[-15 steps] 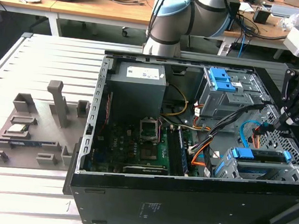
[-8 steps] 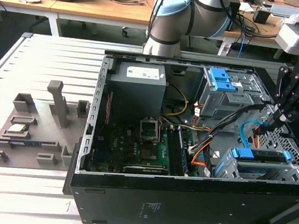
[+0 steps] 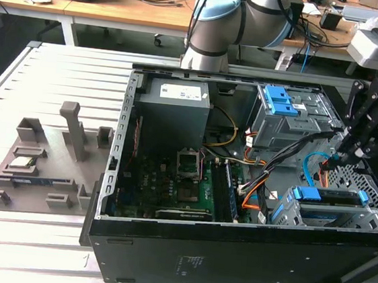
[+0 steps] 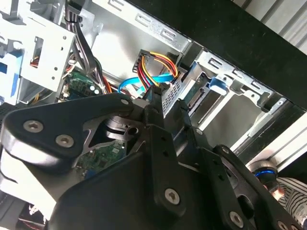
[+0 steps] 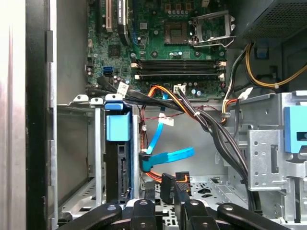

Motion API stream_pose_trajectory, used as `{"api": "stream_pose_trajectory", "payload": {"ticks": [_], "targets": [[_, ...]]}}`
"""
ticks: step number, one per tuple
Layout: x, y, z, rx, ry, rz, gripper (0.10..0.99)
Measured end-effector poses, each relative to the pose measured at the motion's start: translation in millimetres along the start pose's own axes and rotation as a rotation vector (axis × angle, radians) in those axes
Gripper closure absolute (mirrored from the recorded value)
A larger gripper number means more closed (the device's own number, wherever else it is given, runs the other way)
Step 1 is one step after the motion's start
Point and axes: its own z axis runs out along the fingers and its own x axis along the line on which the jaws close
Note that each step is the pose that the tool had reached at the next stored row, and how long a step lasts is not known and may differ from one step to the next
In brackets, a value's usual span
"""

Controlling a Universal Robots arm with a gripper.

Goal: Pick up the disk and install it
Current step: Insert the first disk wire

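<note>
The disk [image 3: 332, 196] sits on edge in the lower drive cage of the open computer case [image 3: 231, 254], its blue carrier bracket [image 5: 117, 127] facing the motherboard. In the second wrist view the disk [image 4: 194, 94] shows inside the cage just beyond the fingertips. My gripper [image 3: 340, 154] hangs over the case at the exterior view's right, beside that cage. Its fingers are apart near the black plug of a bundle of coloured wires [image 4: 156, 64], and the gripper [image 5: 175, 191] is not shut on that plug [image 5: 175, 184].
A blue flat data cable [image 5: 168, 157] lies loose next to the cage. An upper drive cage with blue latches [image 3: 280, 100], the power supply [image 3: 176, 106] and the motherboard [image 3: 171, 180] fill the case. A grey fixture tray [image 3: 45, 160] lies at the exterior view's left.
</note>
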Motion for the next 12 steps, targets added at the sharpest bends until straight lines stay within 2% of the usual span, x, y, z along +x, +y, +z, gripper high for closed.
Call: {"api": "stream_pose_trajectory", "payload": {"ticks": [2, 5, 7, 9, 12], "targets": [[-4.1, 0.0, 2.5, 0.000, 0.0082, 0.000, 0.784], [-6.5, -0.3, 7.7, 0.000, 0.0138, 0.000, 0.784], [-6.6, -0.4, 12.9, 0.000, 0.0146, 0.001, 0.784], [-6.6, -0.5, 13.9, 0.000, 0.0219, 0.001, 0.784], [-6.6, -0.5, 13.9, 0.000, 0.0225, 0.001, 0.784]]}}
